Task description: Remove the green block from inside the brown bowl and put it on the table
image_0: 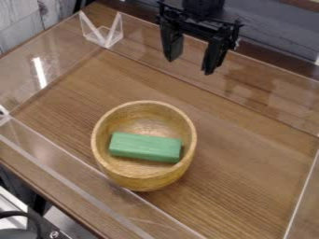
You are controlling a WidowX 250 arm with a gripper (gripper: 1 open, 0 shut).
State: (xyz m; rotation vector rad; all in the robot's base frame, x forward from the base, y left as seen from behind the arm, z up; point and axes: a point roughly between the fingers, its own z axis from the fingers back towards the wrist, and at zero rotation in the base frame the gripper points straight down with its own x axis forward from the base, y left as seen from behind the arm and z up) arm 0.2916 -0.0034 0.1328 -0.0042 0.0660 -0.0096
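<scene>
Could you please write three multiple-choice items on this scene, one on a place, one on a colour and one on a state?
1. Where does the block lie?
A. Inside the bowl
B. On the table beside the bowl
C. Between the fingers of the end effector

2. What colour is the block?
A. Red
B. Green
C. Blue

3. How does the end effector stand?
A. Shut on the block
B. Open, down inside the bowl
C. Open and empty, above the table behind the bowl

Answers:
1 A, since the block rests flat on the bowl's floor, ringed by the rim.
2 B, since it is bright green against the light-brown wood.
3 C, since its fingers hang apart near the top of the picture with nothing between them.
</scene>
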